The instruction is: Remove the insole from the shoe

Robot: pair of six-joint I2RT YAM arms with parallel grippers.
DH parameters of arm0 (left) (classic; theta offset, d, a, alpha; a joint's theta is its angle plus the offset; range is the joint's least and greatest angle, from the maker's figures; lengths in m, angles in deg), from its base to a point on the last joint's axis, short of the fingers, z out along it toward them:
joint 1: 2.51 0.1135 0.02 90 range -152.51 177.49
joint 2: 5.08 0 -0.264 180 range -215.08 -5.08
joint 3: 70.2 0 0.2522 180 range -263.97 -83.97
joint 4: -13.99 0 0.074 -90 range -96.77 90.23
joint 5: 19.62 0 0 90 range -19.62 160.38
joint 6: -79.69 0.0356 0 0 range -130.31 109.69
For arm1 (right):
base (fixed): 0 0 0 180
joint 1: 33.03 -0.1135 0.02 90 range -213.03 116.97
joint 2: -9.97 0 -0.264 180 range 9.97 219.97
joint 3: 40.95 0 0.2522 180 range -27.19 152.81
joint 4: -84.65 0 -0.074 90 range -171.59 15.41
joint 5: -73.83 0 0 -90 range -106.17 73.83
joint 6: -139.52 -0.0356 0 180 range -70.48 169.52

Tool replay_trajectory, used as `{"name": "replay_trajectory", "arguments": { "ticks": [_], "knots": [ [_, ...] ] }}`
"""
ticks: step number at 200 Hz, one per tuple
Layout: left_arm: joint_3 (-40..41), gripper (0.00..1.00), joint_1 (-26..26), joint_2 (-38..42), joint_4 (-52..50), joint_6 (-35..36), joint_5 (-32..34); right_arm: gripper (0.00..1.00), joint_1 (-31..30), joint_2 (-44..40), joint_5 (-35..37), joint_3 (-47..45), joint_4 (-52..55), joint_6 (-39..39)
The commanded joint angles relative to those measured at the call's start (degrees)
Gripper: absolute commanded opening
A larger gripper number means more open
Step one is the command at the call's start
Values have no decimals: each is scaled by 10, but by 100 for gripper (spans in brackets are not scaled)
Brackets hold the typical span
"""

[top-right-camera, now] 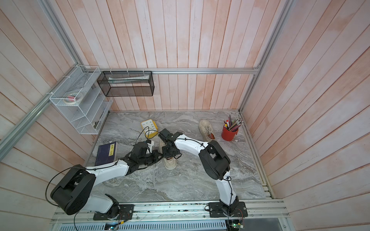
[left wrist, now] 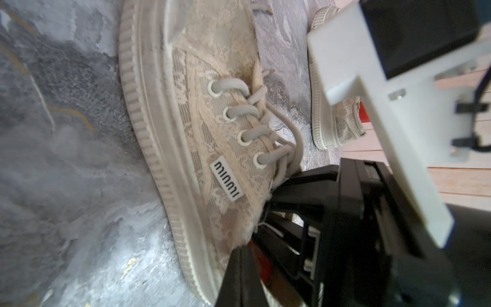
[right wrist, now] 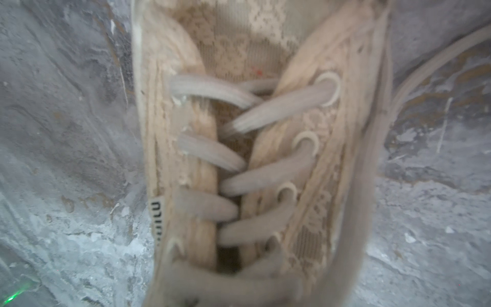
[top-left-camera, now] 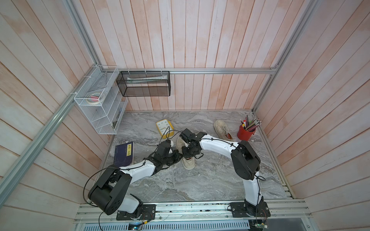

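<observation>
Pinching shoe point(top-left-camera: 189, 164) collar, left tool point(top-left-camera: 179, 156)

Grey marble-patterned table point(top-left-camera: 200, 180), in both top views. Lying directly on it: a beige laced shoe point(top-left-camera: 189, 164) near the middle; a second shoe point(top-left-camera: 222, 129) toward the far right, just beside a red cup point(top-left-camera: 244, 133) of pencils; a yellow clock point(top-left-camera: 164, 127), face up, far centre; a dark blue book point(top-left-camera: 124, 154), flat, near the left edge.
</observation>
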Motion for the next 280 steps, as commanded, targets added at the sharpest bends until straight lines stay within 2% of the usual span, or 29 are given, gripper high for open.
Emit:
{"name": "replay_trajectory", "arguments": {
  "ticks": [1,55,108,120,134,142,153,176,180,183,190,205,220,247,280],
  "knots": [
    [-5,0,1,-6,-6,17,12,0,5,-29,-24,-16,-39,-21],
    [-9,0,7,2,-24,33,22,0,19,-86,-40,-62,-61,-45],
    [-29,0,13,11,-53,67,39,0,36,-112,-91,-89,-99,-69],
    [-35,11,13,19,-60,79,52,0,39,-112,-104,-92,-113,-78],
    [-30,34,8,44,-54,98,71,0,40,-108,-121,-91,-130,-92],
    [-20,44,1,65,-45,109,92,0,41,-103,-129,-89,-137,-101],
    [-4,52,-11,94,-33,128,113,0,41,-96,-136,-83,-142,-115],
    [38,61,-50,149,-7,174,151,0,41,-81,-148,-78,-159,-143],
    [48,64,-59,159,-1,182,159,0,41,-79,-151,-78,-162,-147],
    [55,73,-67,165,3,187,165,0,41,-78,-151,-77,-164,-151],
    [69,80,-86,179,14,201,181,0,40,-75,-152,-76,-169,-157],
    [93,83,-130,197,35,240,209,0,40,-72,-158,-77,-177,-167],
    [101,87,-167,195,27,259,264,0,40,-69,-164,-76,-178,-172],
    [102,90,-177,168,17,255,305,0,40,-66,-171,-77,-176,-176],
    [99,92,-178,111,48,267,307,0,40,-70,-180,-75,-177,-182]
  ]
}}
